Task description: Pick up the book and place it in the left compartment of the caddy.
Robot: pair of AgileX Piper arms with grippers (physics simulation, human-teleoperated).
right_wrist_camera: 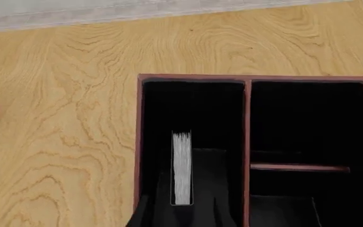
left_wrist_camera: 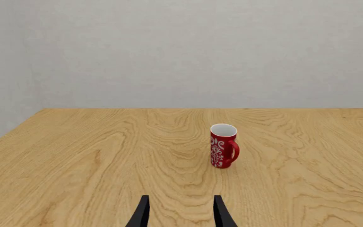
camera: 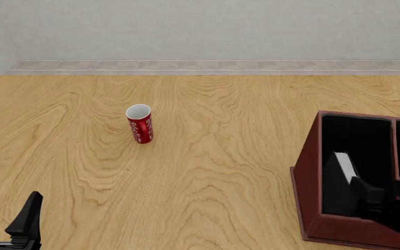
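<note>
Right hand [right_wrist_camera: 181, 210] inside left compartment [right_wrist_camera: 216, 113] of caddy [camera: 310, 177], fingers either side of book [right_wrist_camera: 181, 168]; grip indeterminate. Book upright on edge, white page edge up, near compartment's outer wall. Left hand [camera: 9, 211] apart, empty, low at near worktop [camera: 207, 156] edge. Red cup [camera: 139, 124] upright, well apart, open worktop around.
</note>
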